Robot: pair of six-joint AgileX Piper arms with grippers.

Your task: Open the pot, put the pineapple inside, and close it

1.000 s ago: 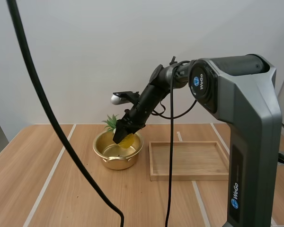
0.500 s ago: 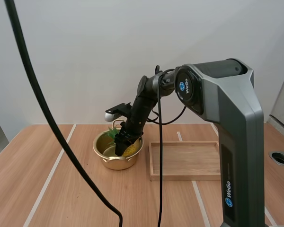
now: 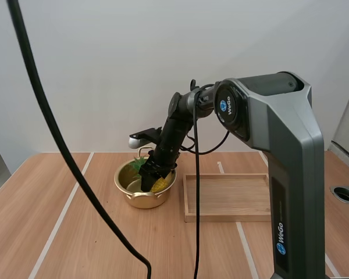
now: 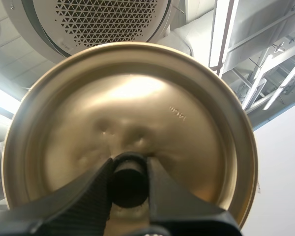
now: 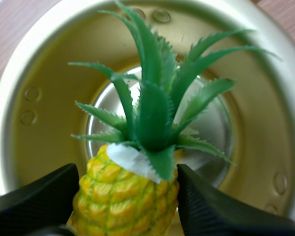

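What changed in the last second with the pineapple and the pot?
The right gripper moved down, lowering the pineapple from rim level deeper into the pot. It has not let go. Nearly all of that came in the first half second. The pot and the wooden tray stayed put. The left gripper pinches the lid by its knob.

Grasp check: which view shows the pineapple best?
Right wrist view: pineapple pinched by the right gripper over the open pot. High view: a yellow patch behind the gripper. Left wrist view: the lid instead.
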